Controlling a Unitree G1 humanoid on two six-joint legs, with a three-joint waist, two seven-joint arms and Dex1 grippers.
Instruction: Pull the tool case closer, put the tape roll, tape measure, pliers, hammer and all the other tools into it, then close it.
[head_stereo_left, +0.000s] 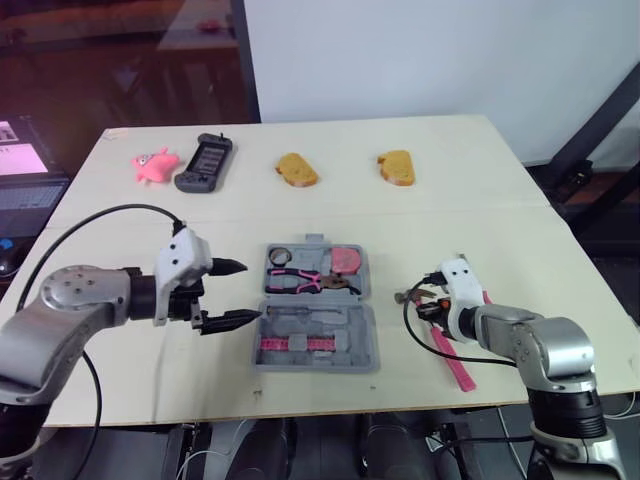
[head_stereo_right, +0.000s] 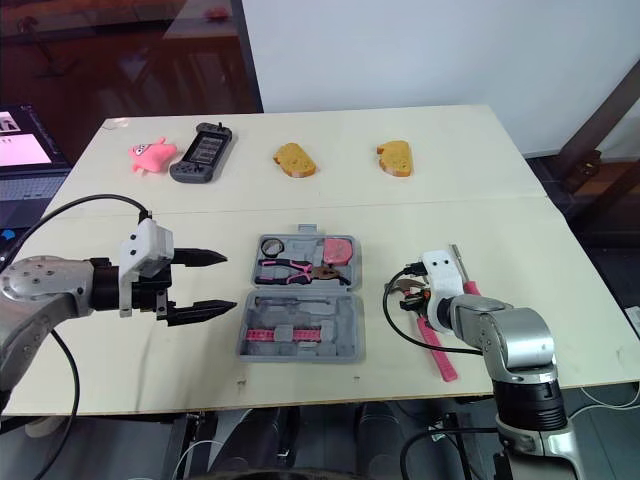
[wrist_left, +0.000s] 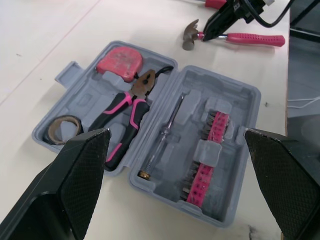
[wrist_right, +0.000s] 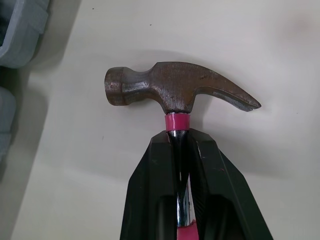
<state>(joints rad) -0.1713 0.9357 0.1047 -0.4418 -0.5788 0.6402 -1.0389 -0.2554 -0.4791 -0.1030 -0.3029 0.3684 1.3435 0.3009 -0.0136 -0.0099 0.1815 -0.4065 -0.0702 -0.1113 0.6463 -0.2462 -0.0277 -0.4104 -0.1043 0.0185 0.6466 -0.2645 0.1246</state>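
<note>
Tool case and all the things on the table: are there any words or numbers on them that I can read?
No text can be read anywhere.
tool case: plain grey, no lettering to be seen.
tape measure: pink face, nothing legible.
hammer: rusty head, no stamp visible.
black handheld device: keys too small to read.
laptop screen: too blurred to read.

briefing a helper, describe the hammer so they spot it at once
On the pale table, look right of the open grey tool case. The hammer is there, its neck clamped by the right gripper. Nothing else there has a rusty claw head and long pink handle.
</note>
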